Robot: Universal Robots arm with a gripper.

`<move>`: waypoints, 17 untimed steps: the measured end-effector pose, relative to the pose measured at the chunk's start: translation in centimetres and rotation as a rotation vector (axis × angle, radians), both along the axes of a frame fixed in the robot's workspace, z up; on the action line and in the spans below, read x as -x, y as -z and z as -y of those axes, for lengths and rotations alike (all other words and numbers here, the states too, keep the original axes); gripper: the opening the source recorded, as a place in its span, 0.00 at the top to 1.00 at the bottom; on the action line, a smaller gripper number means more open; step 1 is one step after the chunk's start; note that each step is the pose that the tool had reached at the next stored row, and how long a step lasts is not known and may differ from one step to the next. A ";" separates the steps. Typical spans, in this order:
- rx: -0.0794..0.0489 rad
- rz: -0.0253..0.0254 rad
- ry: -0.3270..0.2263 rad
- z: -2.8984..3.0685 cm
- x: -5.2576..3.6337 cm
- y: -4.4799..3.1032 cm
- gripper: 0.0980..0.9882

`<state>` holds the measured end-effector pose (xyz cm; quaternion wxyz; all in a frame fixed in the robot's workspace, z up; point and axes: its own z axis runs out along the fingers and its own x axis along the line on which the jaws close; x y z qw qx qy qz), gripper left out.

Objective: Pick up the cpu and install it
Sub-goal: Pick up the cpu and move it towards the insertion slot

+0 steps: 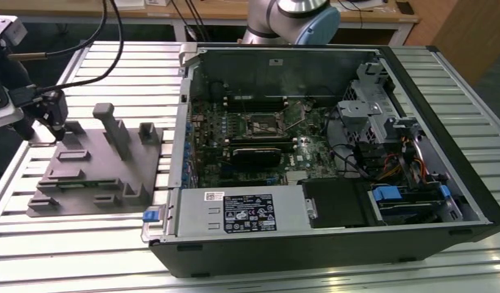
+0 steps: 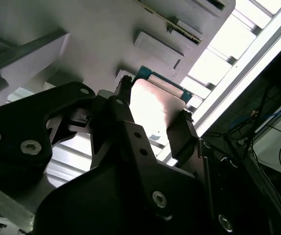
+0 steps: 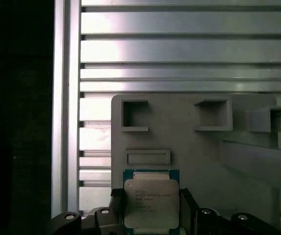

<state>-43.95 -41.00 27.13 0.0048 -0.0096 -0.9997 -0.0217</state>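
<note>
- Position of the gripper [image 1: 58, 135]: at the exterior view's left, low over the far corner of the grey moulded tray [image 1: 95, 168], well apart from the open computer case [image 1: 331, 247].
- State of the gripper [image 3: 151, 219], both wrist views: clamped on the cpu [image 3: 151, 200], with one dark finger [image 3: 187, 210] against each of two opposite edges.
- Same grasp in the second wrist view: cpu [image 2: 152, 103] between the fingers [image 2: 184, 129], tray [image 2: 106, 29] behind.
- Attitude of the cpu: pale silver lid toward the first wrist camera, green border showing, just beside a low rectangular ridge [image 3: 148, 157] of the tray [image 3: 204, 161]; lifted off the tray.
- Tray with upright blocks [image 1: 113, 125], on the slatted aluminium table [image 1: 111, 61].
- Metal-framed socket [image 1: 262, 124], dark at centre, on the motherboard [image 1: 233, 162] inside the case, well apart from gripper and cpu.
</note>
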 end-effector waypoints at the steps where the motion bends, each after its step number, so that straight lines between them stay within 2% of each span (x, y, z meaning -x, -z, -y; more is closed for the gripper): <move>1: 0.000 0.0000 0.000 0.00 0.00 -0.23 0.50; 17: 0.000 0.0006 0.000 -0.03 0.00 -4.61 0.50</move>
